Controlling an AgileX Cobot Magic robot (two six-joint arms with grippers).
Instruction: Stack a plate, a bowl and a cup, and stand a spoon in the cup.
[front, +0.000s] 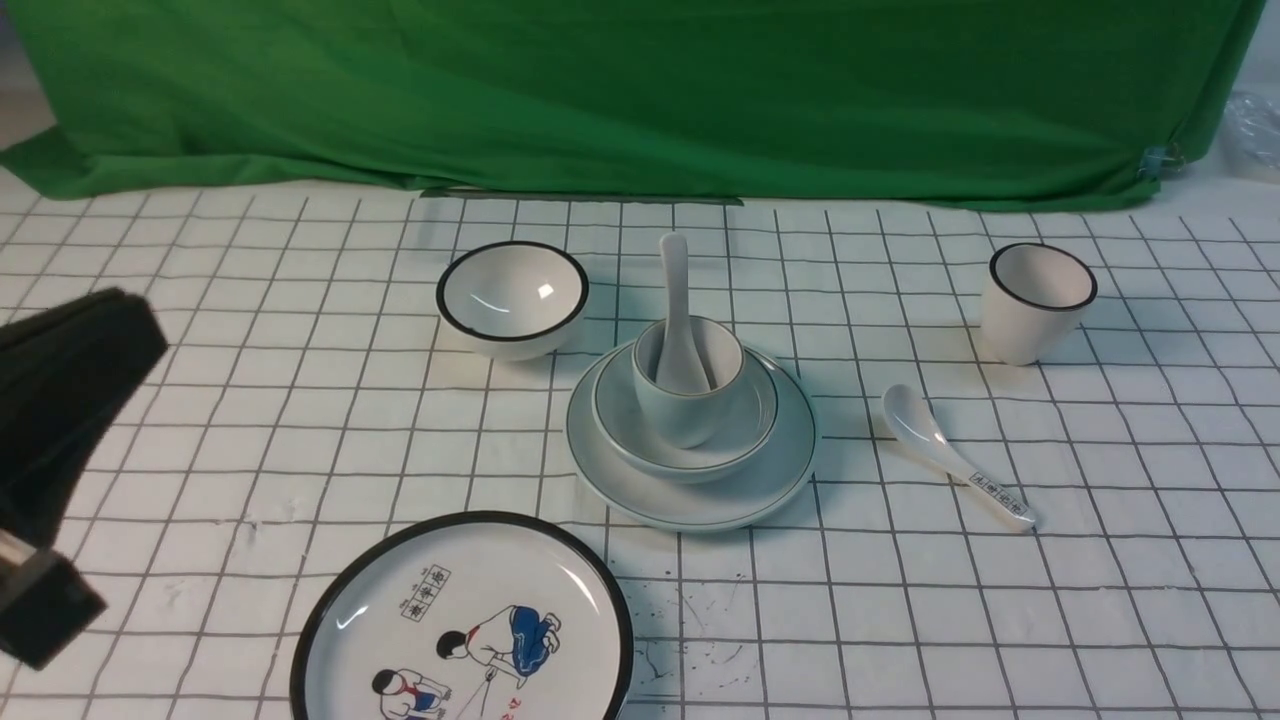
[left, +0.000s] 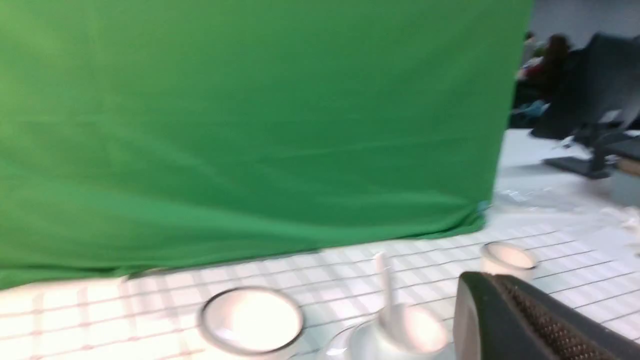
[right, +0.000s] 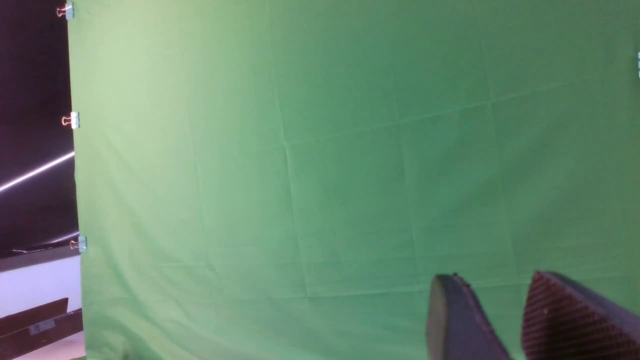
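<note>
The pale grey-blue plate lies mid-table with the shallow bowl on it. The cup stands in the bowl, and the plain white spoon stands in the cup, handle up. My left gripper hovers at the far left, well clear of the stack, its fingers pressed together and empty. In the left wrist view that gripper shows shut, with the blurred cup and spoon beyond it. My right gripper faces the green cloth, its fingers apart with nothing between them.
A black-rimmed white bowl sits back left of the stack. A black-rimmed white cup stands back right. A spoon with a printed handle lies right of the plate. A cartoon plate lies at the front. Green cloth hangs behind.
</note>
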